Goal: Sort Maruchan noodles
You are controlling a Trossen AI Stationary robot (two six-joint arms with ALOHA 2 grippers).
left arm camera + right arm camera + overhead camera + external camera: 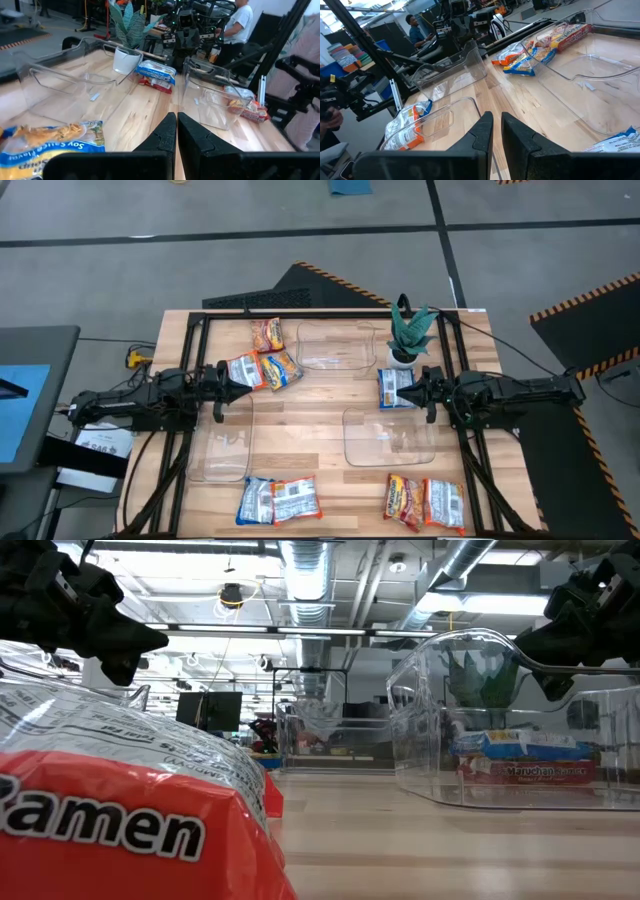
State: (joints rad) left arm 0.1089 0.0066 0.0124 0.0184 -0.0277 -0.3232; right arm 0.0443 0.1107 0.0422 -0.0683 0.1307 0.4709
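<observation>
Several Maruchan noodle packets lie flat on the wooden table. Three are at the far left: an orange one (266, 333), an orange-white one (243, 370) and an orange-blue one (282, 368). A blue packet (396, 388) lies on a red one (525, 772) by the plant. Two pairs lie at the near edge (278, 500) (425, 502). My left gripper (236, 381) (176, 117) hovers level and shut at the near edge of the orange-white packet (50, 142). My right gripper (409, 392) (496, 117) hovers over the blue packet (620, 142), its fingers a narrow gap apart with nothing between them.
Three clear plastic bins stand on the table: one at the far middle (335, 345), one at the near left (222, 445), one at the near right (390, 435). A green potted plant (408, 330) stands at the far right. People are in the room beyond.
</observation>
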